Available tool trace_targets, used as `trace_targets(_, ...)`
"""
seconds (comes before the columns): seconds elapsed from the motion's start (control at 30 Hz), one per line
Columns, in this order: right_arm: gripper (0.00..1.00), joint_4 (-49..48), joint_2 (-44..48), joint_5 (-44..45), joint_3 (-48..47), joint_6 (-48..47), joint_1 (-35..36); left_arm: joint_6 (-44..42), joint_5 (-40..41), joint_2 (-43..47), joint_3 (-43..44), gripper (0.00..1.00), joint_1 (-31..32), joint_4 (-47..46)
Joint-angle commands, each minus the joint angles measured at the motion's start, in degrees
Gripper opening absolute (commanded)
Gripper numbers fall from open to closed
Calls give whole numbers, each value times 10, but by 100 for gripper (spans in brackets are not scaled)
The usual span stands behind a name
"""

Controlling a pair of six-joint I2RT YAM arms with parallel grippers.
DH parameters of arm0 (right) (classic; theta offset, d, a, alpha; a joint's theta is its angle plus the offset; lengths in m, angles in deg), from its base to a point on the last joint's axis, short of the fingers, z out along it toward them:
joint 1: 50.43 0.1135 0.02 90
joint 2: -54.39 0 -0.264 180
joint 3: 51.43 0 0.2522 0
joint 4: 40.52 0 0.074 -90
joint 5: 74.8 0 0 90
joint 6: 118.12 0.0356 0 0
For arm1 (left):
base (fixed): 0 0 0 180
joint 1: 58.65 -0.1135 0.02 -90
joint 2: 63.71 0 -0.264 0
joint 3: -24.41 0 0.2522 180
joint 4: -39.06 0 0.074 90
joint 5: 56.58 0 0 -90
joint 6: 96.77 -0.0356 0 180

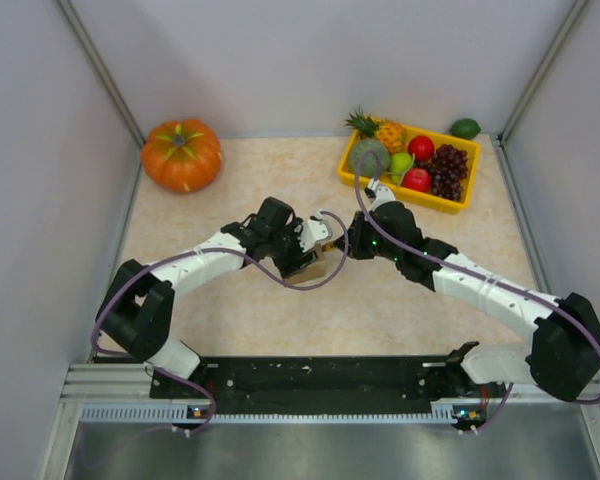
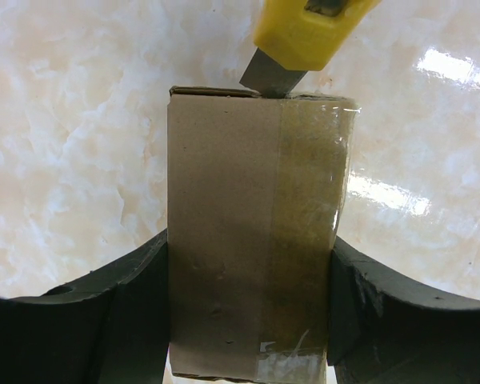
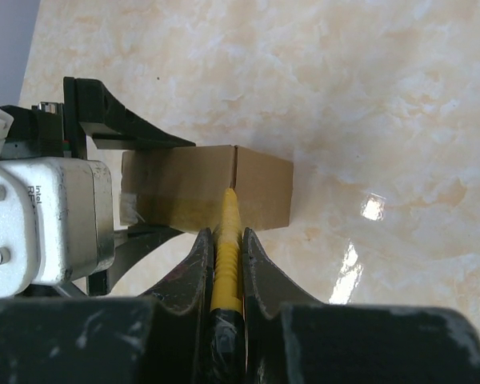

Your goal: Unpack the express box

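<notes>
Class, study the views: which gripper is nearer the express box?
Left. The left gripper clamps the express box between its fingers. The right gripper is set back, holding a yellow cutter whose blade meets the box's edge.

It was a robot lab cell: plain grey panels walled the marble-patterned worktop, an aluminium mounting rail along its near edge.

The express box sits between the jaws of the left gripper. The knife in the right gripper touches the box's far edge.
</notes>
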Motion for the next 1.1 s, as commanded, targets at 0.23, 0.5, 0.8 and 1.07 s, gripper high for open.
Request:
trace_targets(0.23, 0, 142, 26, -96, -21, -11, 4, 27, 65, -51, 0, 35, -7, 33)
trace_targets(0.5, 0, 170, 33, -114, -32, -14, 0, 26, 68, -51, 2, 35, -7, 34)
trace_targets(0.8, 0, 183, 45, -121, -38, -7, -3, 21, 66, -45, -3, 35, -7, 33)
trace_targets(1.07, 0, 191, 81, -82, -41, 10, -12, 27, 54, -45, 2, 38, -7, 38)
